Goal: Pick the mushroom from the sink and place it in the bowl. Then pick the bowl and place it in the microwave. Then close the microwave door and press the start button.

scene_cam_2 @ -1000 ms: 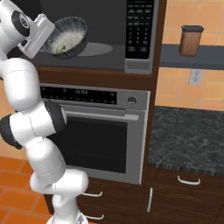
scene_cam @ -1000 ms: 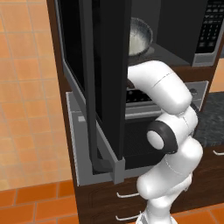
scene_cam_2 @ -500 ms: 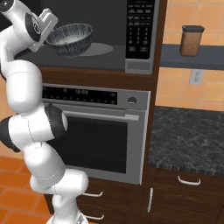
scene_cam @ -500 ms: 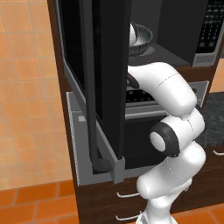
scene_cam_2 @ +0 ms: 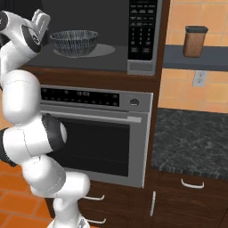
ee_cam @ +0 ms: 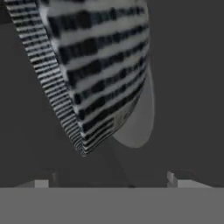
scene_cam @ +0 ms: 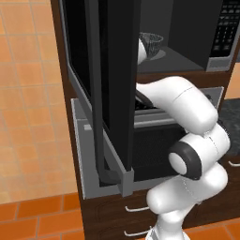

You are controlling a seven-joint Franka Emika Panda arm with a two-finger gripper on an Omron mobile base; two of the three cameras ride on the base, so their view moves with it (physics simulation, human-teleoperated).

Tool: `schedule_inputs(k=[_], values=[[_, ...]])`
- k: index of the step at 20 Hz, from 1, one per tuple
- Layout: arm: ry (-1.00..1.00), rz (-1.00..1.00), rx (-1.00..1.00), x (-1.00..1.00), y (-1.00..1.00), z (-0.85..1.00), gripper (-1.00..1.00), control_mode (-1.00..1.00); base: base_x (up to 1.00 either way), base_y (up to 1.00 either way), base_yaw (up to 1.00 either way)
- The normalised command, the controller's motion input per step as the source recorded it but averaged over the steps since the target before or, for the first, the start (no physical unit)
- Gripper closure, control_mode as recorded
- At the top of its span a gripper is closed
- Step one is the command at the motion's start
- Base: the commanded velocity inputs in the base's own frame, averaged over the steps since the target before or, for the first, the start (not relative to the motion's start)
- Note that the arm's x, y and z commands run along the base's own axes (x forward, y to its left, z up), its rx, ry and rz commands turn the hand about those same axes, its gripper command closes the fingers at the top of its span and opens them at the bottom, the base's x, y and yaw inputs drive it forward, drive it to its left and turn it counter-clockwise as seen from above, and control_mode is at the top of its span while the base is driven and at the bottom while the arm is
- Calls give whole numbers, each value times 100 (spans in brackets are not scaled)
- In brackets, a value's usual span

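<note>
Inside the microwave (scene_cam_2: 138, 67), bowl (scene_cam_2: 74, 42) sits upright on the grey turntable (scene_cam_2: 104, 50), rim up. Gripper (scene_cam_2: 41, 20) just left, jaws released. Door (scene_cam: 112, 89) stands open above the oven (scene_cam_2: 100, 133).

Meshed bowl (scene_cam_2: 74, 42) upright inside open microwave (scene_cam_2: 111, 49), seemingly.

microwave keypad (scene_cam_2: 142, 32) and oven display (scene_cam_2: 80, 94) markings illegible

Glossy white rounded arm (scene_cam_2: 26, 111) links, dark joint bands (perhaps black).
</note>
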Motion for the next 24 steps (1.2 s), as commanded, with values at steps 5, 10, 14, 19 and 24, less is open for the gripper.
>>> schedule_inputs(k=[5, 10, 14, 19, 24], values=[[-14, 24, -15, -100, 17, 14, -100, -100, 0, 0, 0], [-10, 22, -5, -100, -12, -4, -100, -100, 0, 0, 0], [0, 19, 0, -100, -21, -17, -100, -100, 0, 0, 0], [0, 27, 2, -100, -12, -4, -100, -100, 0, 0, 0], [9, 33, 0, -100, -9, -43, -100, -100, 0, 0, 0]])
